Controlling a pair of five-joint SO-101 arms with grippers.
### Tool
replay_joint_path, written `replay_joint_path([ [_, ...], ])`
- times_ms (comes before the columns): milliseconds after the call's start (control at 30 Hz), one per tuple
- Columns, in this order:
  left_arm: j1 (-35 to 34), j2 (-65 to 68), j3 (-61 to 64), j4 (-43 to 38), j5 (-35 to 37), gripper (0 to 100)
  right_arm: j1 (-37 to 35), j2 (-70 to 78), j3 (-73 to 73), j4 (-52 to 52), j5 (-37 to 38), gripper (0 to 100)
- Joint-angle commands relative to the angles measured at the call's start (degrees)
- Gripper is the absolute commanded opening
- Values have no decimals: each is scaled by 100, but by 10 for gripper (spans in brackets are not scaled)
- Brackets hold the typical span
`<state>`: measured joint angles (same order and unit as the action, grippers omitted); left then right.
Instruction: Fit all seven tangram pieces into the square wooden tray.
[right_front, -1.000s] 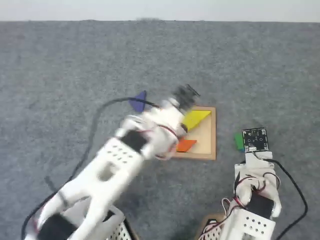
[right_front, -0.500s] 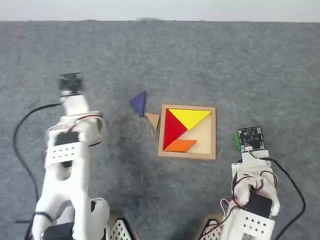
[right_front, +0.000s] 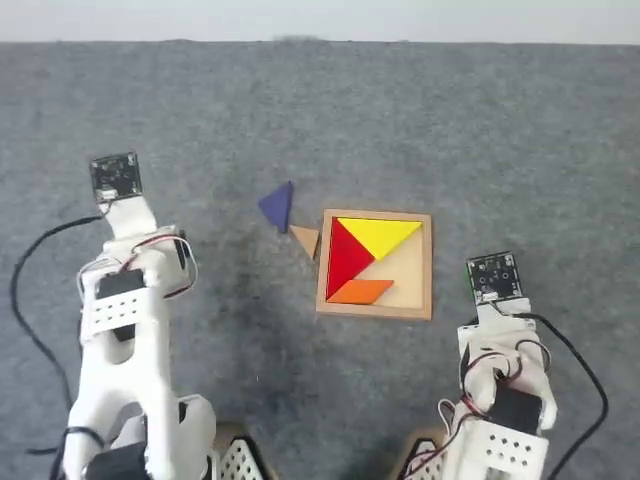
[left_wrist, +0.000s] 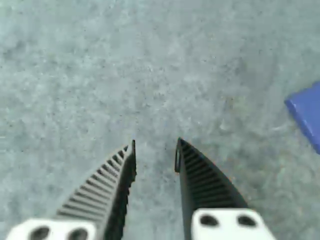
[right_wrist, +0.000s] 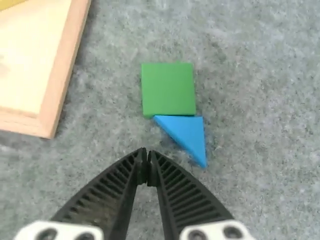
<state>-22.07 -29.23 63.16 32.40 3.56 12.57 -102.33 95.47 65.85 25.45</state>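
Note:
The square wooden tray (right_front: 425, 262) lies mid-table holding a red triangle (right_front: 347, 255), a yellow triangle (right_front: 381, 235) and an orange piece (right_front: 360, 291). A dark blue triangle (right_front: 277, 205) and a small tan triangle (right_front: 306, 240) lie on the carpet just left of the tray. My left gripper (left_wrist: 154, 148) hovers open over bare carpet at the far left, with the dark blue triangle (left_wrist: 306, 113) off to one side. My right gripper (right_wrist: 147, 155) is shut and empty, just short of a green square (right_wrist: 168, 89) and a light blue triangle (right_wrist: 186, 136) beside the tray's edge (right_wrist: 64, 70).
Grey carpet covers the whole table. The left arm (right_front: 128, 290) stands at the left, the right arm (right_front: 500, 340) at the lower right beside the tray. A black cable (right_front: 30, 290) loops by the left arm.
The left arm has swung from over the tray far to the left, uncovering the red triangle in the tray. The right arm has barely moved.

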Motion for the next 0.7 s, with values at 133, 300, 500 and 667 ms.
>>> replay_joint_path([
  [133,0,9,92,-290,79,123,-75,-110,35,-110,97,6],
  [300,0,9,514,-1108,79,123,-92,-92,-281,-48,79,6],
  [500,0,9,593,-1213,79,123,-549,549,-686,-84,88,6],
  [667,0,9,602,-1213,79,123,-971,2123,-2163,-189,88,6],
])
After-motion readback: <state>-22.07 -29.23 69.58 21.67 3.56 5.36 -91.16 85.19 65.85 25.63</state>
